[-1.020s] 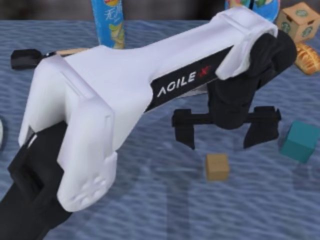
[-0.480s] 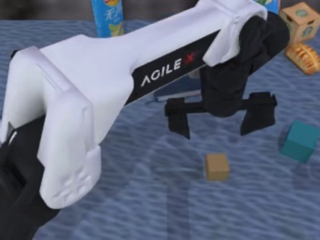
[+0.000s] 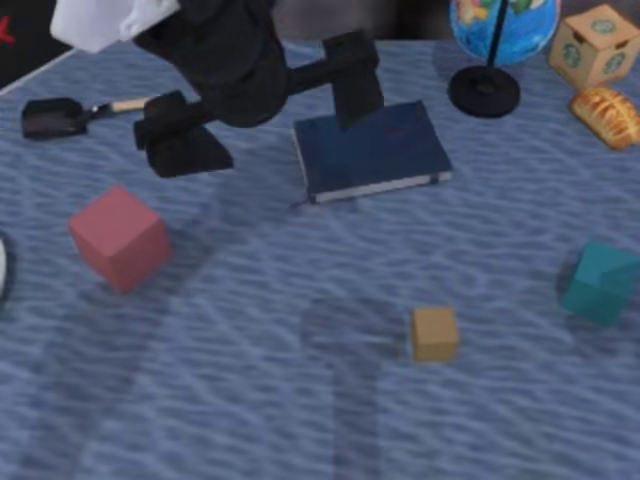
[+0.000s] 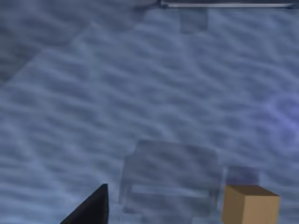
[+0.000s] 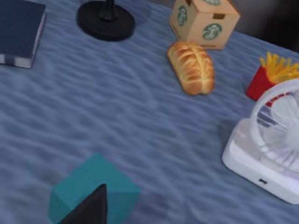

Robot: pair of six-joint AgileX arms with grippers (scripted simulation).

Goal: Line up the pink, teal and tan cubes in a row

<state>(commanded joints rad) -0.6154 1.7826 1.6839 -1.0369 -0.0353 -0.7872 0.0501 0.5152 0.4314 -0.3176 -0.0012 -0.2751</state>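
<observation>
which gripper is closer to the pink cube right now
Left. The left gripper hangs open just behind the pink cube, toward the table's far left. The right gripper is out of the top view, over by the teal cube.

The left arm swings away to the upper left of the top view, its gripper [image 3: 262, 97] now high over the table near the book's [image 3: 372, 148] left end, jaws spread wide. With the white arm gone from the frame's left, the pink cube [image 3: 119, 238] comes into sight at mid left.
</observation>
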